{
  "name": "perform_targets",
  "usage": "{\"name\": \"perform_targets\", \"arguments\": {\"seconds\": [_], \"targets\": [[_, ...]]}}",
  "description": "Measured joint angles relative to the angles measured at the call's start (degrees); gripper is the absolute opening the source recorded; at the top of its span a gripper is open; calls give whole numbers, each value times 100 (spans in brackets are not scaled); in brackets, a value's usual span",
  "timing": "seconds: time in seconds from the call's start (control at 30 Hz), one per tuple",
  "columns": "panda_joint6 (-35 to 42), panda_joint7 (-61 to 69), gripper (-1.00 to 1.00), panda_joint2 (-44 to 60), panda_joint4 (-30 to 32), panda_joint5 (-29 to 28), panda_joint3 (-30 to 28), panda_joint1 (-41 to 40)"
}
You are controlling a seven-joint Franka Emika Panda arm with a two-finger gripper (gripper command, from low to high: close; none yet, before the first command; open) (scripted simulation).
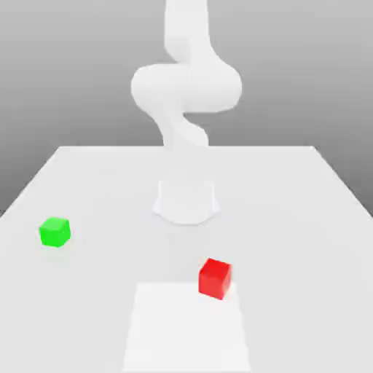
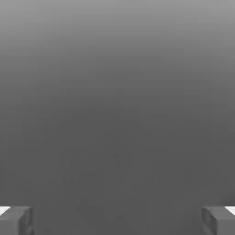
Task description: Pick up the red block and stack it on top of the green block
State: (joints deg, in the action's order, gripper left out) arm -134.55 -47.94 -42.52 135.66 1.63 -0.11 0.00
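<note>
One red block (image 1: 215,279) and one green block (image 1: 55,232) are resting apart on a single white table (image 1: 306,218), beneath one white robot arm (image 1: 186,87). The exterior view is showing both cubes, the red one sitting at the far edge of a paler rectangle (image 1: 186,335); the hand view is showing the gripper (image 2: 117,220), its two fingers (image 2: 11,224) standing wide open and gripping nothing. The red block is lying outside their grasp.
</note>
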Motion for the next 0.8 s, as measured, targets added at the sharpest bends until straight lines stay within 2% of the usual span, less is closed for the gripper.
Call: {"name": "perform_targets", "arguments": {"seconds": [0.27, 0.53, 0.67, 0.8], "targets": [[-1046, -917, 0, 1282, 1476, 478, 314, 6], [-2332, -2353, 0, 2829, 3093, 552, 1091, -72], [-3190, -2997, 0, 3954, 3314, 178, 1264, -175], [-3701, -3414, 0, 4563, 3256, -392, 1052, -132]]}}
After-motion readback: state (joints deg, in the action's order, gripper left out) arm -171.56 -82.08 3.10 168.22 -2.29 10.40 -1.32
